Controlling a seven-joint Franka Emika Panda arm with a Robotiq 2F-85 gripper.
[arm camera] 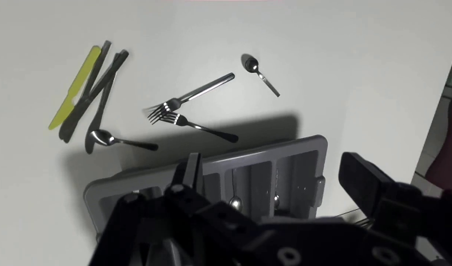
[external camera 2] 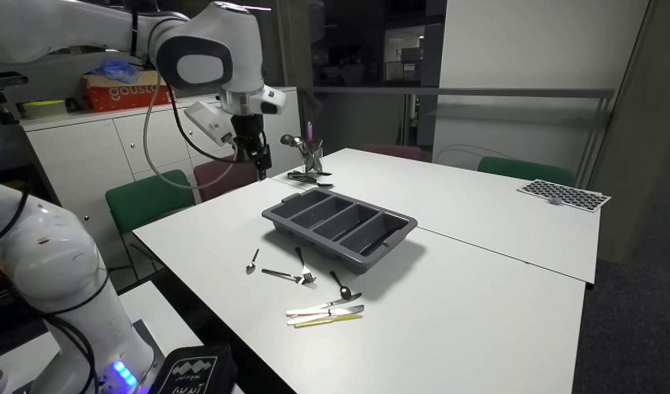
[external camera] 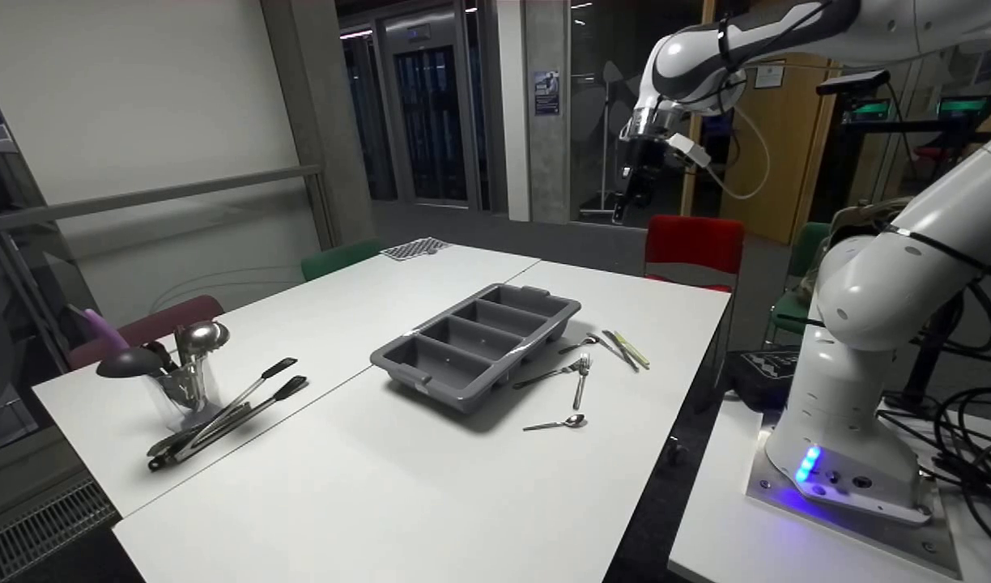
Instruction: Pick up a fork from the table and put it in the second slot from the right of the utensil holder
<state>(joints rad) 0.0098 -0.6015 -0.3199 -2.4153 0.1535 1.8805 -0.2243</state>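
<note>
Steel catches the light in the wrist view: a fork [arm camera: 192,96] lies with its tines meeting those of a second fork [arm camera: 201,127], both on the white table [arm camera: 359,74], near the grey utensil holder [arm camera: 264,154]. Which of them is meant I cannot tell. The gripper [arm camera: 270,158] has its jaws set far apart and holds nothing. What looks like a spoon [arm camera: 236,203] lies inside the holder, part of which the gripper covers, so some of its contents are hidden.

In an exterior view the holder divides in four, so the goal must be one of the two inner slots [external camera: 473,336]; which one depends on the end taken as right. No fork is visible in either, though their floors are partly hidden. The gripper hangs high, well apart from the forks.

Both forks show on the table in an exterior view too, with a yellow knife [external camera 2: 328,320] and another spoon [external camera 2: 345,293] near them. By my judgement the task is at its beginning: neither fork is picked up, and reaching down, gripping, lifting, carrying and releasing into the slot are all left.
</note>
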